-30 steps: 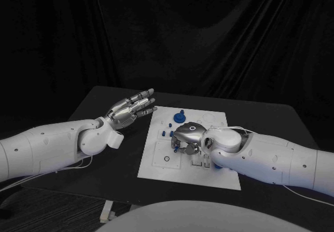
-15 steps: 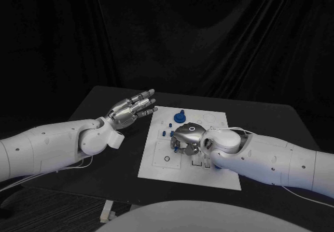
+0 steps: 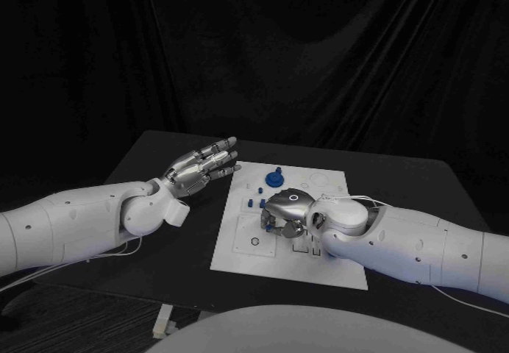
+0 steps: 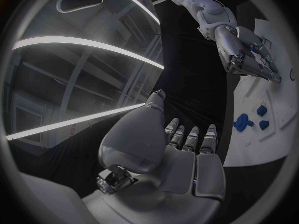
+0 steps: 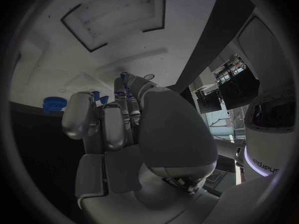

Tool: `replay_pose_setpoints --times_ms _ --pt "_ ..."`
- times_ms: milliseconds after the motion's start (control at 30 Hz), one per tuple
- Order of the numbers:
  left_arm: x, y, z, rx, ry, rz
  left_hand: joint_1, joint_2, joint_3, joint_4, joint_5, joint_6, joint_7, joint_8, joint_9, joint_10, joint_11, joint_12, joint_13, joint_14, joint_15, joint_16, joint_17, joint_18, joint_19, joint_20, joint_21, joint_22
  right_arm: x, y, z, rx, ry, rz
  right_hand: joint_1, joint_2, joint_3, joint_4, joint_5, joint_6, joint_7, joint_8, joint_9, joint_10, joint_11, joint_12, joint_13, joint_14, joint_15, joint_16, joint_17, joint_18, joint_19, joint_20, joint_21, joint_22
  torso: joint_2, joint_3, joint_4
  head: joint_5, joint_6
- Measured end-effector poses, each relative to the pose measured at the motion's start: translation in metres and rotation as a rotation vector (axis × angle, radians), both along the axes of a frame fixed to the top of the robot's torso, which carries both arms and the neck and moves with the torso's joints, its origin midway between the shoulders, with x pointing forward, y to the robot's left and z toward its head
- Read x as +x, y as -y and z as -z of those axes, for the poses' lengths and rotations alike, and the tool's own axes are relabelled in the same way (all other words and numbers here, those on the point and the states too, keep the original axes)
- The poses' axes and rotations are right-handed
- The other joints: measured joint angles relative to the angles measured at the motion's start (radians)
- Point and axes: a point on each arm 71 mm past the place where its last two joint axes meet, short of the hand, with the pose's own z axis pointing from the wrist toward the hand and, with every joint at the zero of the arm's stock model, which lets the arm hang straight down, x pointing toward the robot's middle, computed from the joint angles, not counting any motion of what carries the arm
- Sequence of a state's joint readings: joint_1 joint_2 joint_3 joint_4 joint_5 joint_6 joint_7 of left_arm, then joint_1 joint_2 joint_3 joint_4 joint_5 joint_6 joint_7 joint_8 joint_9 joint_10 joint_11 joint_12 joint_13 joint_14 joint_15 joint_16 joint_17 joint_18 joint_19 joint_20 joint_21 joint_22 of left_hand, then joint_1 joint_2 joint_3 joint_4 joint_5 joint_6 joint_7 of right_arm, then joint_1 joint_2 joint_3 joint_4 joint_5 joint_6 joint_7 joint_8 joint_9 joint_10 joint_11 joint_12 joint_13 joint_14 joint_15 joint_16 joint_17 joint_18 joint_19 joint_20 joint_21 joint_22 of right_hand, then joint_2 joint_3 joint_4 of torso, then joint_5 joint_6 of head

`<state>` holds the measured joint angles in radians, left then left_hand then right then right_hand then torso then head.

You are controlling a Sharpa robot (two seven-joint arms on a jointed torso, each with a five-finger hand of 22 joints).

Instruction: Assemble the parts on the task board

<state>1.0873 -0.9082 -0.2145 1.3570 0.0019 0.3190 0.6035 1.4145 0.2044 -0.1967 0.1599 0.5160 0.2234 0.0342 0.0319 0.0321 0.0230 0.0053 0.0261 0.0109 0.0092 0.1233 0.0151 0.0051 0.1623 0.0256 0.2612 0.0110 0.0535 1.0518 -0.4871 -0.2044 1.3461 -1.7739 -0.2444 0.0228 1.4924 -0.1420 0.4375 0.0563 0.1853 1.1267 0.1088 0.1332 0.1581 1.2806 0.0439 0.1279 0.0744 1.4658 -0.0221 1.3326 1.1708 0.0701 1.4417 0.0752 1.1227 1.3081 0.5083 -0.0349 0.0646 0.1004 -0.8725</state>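
My right hand (image 3: 285, 212) is down on the task board (image 3: 242, 257), near its middle, fingers (image 5: 113, 122) curled in together. In the right wrist view a small blue part (image 5: 96, 97) peeks out at the fingertips, but I cannot tell whether I really have it pinched or only lie against it. That is my main worry: if the hold is loose, the part could tip or slide as I press, and jam at an angle instead of seating.

The head view also shows the small blue part at my fingertips, but I may still misjudge the alignment and push down off-centre.

The round blue part (image 3: 273, 176) stands on the board's far side, with smaller blue pieces (image 3: 254, 201) between it and my right hand; a careless sweep could knock them.

My left hand (image 3: 201, 163) hovers just beside the board's far left corner, above the bench (image 3: 159, 147), fingers (image 4: 191, 137) straight and holding nothing. With no hand steadying it, the board may shift under pressure.
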Motion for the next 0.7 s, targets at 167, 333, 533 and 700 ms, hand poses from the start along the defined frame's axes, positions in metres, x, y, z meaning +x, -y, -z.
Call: replay_pose_setpoints --times_ms 167,333,533,700 --pt "0.0000 0.0000 0.0007 0.002 -0.003 0.002 -0.004 0.004 0.000 0.000 0.000 0.000 0.000 0.000 0.000 0.000 0.000 0.000 0.000 0.000 0.000 0.000 0.000 0.000 0.000 0.000 0.000 0.000 -0.0011 0.0004 0.0004 0.000 -0.002 -0.001 0.000 0.000 0.000 0.000 0.000 0.002 0.002 0.000 0.000 0.000 0.000 0.000 0.001 0.000 0.000 0.000 0.000 0.000 0.000 0.000 0.000 0.000 0.000 0.0000 0.0000 0.002 0.000" --pt "0.0001 -0.0004 0.0013 0.004 -0.007 0.003 -0.004 0.004 0.000 0.000 0.000 0.000 0.000 0.000 0.000 0.000 0.000 0.000 0.000 0.000 0.000 0.000 0.000 0.000 0.000 0.000 0.000 0.000 -0.0026 0.0010 0.0025 -0.004 -0.007 -0.001 0.000 0.000 0.000 0.000 0.000 0.004 0.004 -0.003 0.000 0.000 0.000 0.000 0.001 0.000 0.000 0.000 0.000 0.000 0.000 0.000 0.000 0.000 0.000 0.0000 -0.0001 0.002 0.000" --pt "0.0001 -0.0009 0.0023 0.009 -0.012 0.005 -0.004 0.004 0.000 0.000 0.000 0.000 0.000 0.000 0.000 0.000 0.000 0.000 0.000 0.000 0.000 0.000 0.000 0.000 0.000 0.000 0.000 0.000 -0.0027 0.0008 0.0023 -0.004 -0.007 0.000 0.000 0.000 0.000 0.000 0.000 0.004 0.004 -0.003 0.001 0.000 0.000 0.000 0.001 0.000 0.000 0.000 -0.001 0.000 0.000 0.000 0.000 0.000 0.000 0.0000 -0.0001 0.001 0.000" --pt "0.0002 -0.0008 0.0029 0.012 -0.016 0.008 -0.008 0.008 0.000 0.000 0.000 0.000 0.000 0.000 0.000 0.000 0.000 0.000 0.000 0.000 0.000 0.000 0.000 0.000 0.000 0.000 0.000 0.000 -0.0027 0.0009 0.0023 -0.004 -0.007 0.001 0.000 0.000 0.000 0.000 0.000 0.004 0.004 -0.003 0.001 0.000 0.000 0.000 0.001 0.000 0.000 -0.004 -0.004 0.000 0.000 0.000 -0.005 0.000 0.000 0.0000 -0.0001 0.002 0.000"
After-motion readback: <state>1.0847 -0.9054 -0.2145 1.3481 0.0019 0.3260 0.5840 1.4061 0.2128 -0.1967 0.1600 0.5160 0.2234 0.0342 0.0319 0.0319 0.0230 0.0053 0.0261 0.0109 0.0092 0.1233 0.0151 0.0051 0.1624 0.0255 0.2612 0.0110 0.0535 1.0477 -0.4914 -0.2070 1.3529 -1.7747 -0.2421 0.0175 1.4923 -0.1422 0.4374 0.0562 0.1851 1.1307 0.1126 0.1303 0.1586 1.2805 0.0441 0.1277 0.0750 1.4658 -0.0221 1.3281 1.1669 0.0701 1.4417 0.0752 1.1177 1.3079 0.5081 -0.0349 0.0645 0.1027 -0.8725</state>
